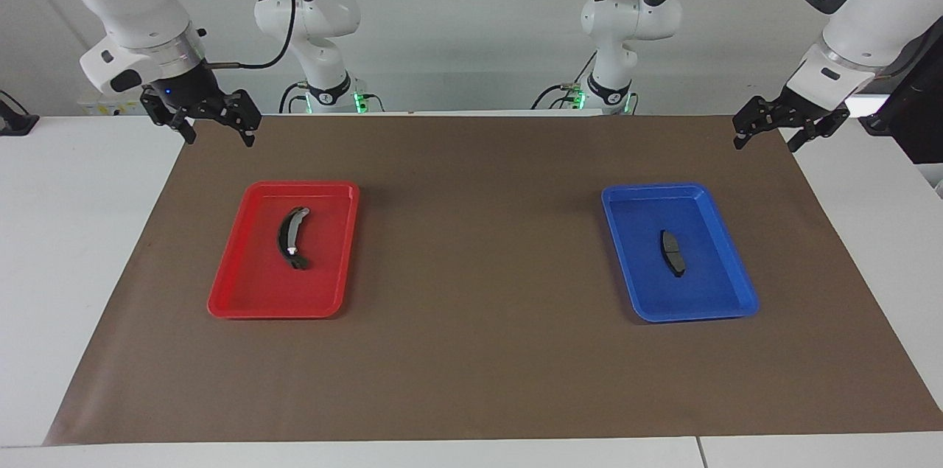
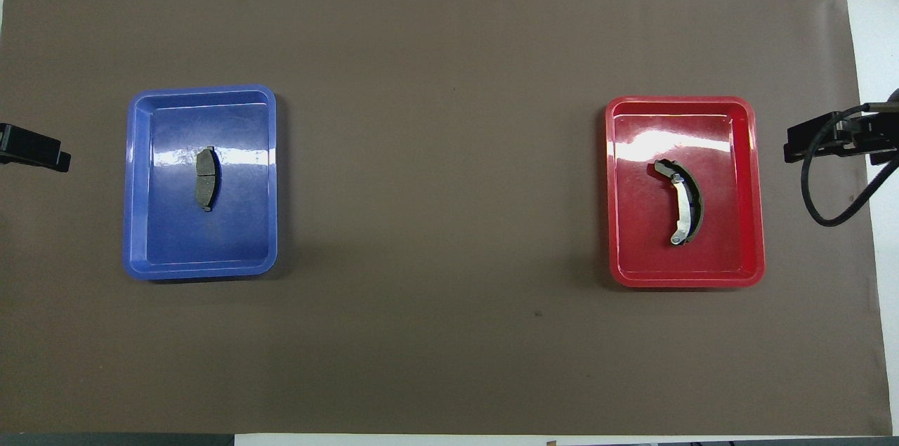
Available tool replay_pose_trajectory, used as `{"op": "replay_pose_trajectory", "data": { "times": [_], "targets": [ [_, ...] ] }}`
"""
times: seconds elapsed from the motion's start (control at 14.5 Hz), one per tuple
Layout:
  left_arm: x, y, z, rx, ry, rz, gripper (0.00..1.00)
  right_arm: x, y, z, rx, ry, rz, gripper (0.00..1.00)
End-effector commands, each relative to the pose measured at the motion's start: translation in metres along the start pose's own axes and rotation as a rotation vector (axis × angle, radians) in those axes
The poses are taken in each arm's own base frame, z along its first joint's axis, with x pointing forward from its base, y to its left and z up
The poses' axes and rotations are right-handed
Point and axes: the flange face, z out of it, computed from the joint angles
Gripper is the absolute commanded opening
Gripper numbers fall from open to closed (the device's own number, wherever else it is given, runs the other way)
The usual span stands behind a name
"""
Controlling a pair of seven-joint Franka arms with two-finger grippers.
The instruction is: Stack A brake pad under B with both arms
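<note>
Nothing was lifted yet; this was the start, as I judged it. My left pincer (image 1: 787,135) hung released over the brown mat (image 1: 471,379), off the blue tray's (image 1: 737,284) corner toward my base, and my right pincer (image 1: 214,130) hung released likewise off the red tray (image 1: 228,298). The A brake pad (image 1: 672,253) lay flat in the blue tray; B (image 1: 290,238) (silver strip showing) lay in the red one. Next, I reckoned, my left pincer should descend squarely over the pad.

Facing view high, toward robots; overhead steeply down; both share brown mat (image 1: 479,350), trays
</note>
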Motion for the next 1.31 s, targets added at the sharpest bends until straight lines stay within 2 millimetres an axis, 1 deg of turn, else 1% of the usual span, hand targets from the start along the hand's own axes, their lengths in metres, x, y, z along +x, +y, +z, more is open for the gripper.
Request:
{"op": "replay_pose_trajectory", "data": {
  "times": [0.0,0.35,0.55,0.69,0.83,1.04,1.18,1.24],
  "targets": [
    [-0.001,0.001,0.001,0.020,0.006,-0.002,1.00,-0.006,-0.002,-0.003,0.002,0.000,0.013,1.00],
    [0.000,0.001,0.000,0.020,0.013,-0.002,1.00,-0.006,-0.002,-0.003,0.000,0.000,0.012,1.00],
    [0.007,0.000,-0.003,0.026,0.074,0.000,1.00,-0.005,-0.002,-0.002,0.001,-0.002,0.010,1.00],
    [0.009,0.001,0.001,0.024,0.083,0.002,0.99,-0.005,-0.002,-0.002,0.001,-0.002,0.008,1.00],
    [0.012,0.001,0.013,0.026,0.090,0.003,0.99,-0.005,-0.002,-0.002,0.001,-0.002,0.012,1.00],
    [0.016,0.007,0.043,0.008,0.098,0.014,0.99,-0.005,-0.002,-0.002,0.001,-0.002,0.010,1.00],
    [0.019,0.009,0.076,0.008,0.106,0.017,0.99,-0.005,-0.002,-0.002,0.001,-0.002,0.012,1.00],
    [0.022,0.019,0.094,0.008,0.109,0.031,0.99,-0.005,-0.002,-0.002,0.001,-0.002,0.012,1.00]
  ]
}}
